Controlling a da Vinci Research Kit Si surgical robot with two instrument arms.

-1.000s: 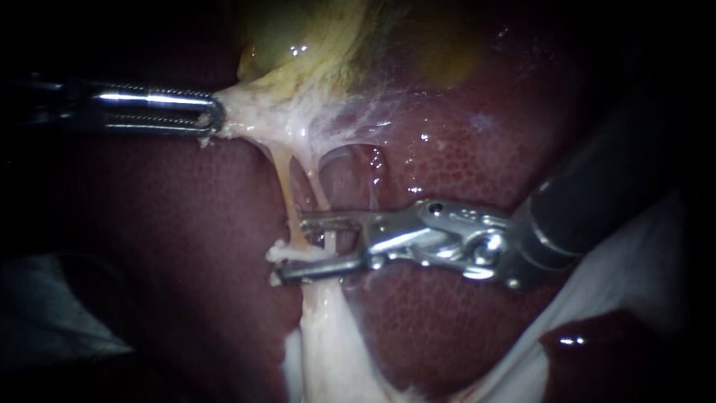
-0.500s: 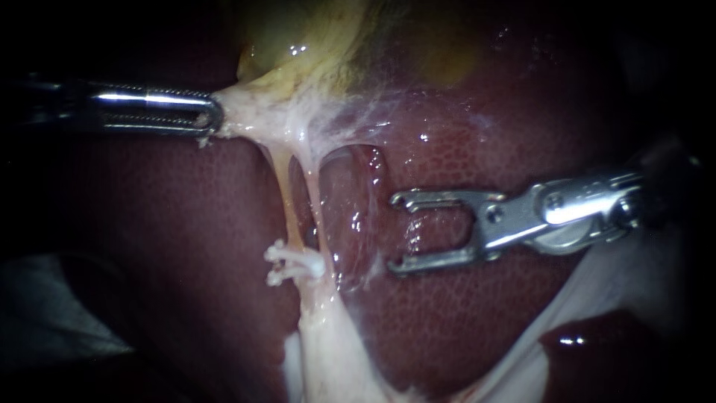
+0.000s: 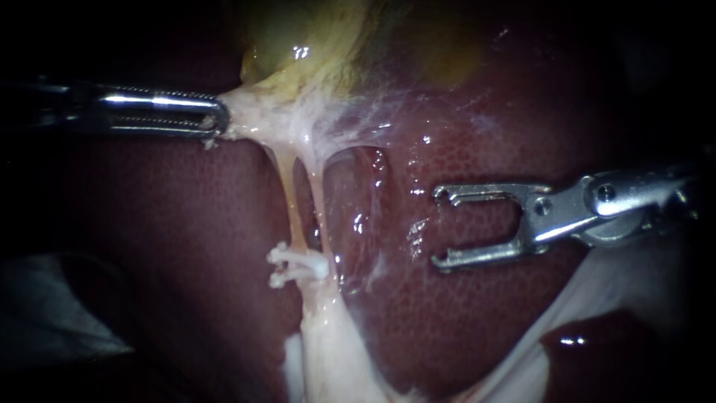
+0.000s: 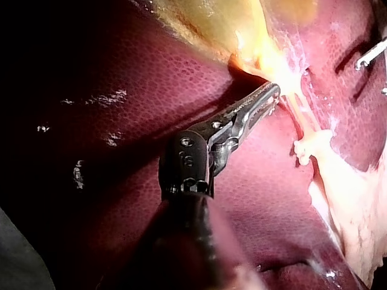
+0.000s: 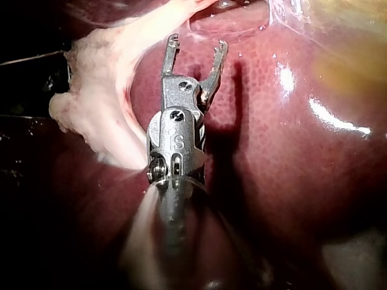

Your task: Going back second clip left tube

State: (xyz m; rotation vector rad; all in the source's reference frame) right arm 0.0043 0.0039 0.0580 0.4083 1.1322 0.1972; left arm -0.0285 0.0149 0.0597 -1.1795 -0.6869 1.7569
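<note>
Your left instrument [image 3: 218,121] comes in over the liver's [image 3: 171,283] left side. Its jaws are clamped together on the pale tissue [image 3: 257,119] just below the gallbladder [image 3: 313,37], and that tissue is stretched taut toward them. The left wrist view confirms the grip, with both jaws bearing on the tissue from opposite sides.

From the held tissue two thin tubes run down toward the liver's lower edge, where they merge into a broader white band [image 3: 328,351]. The left tube [image 3: 286,190] carries a white clip [image 3: 298,263] set across it just above that band. Two knobbed ends project on the side away from the right tube [image 3: 315,205]. You cannot tell from these views whether this is one clip or two lying close together.

Your right instrument [image 3: 441,227] comes in over the liver's right side. Its jaws stand apart and hold nothing. Their open end faces the tubes but is clear of both, with bare liver between them and the clip. The right wrist view shows the same plain gap between the jaws, with liver surface beneath them.
</note>
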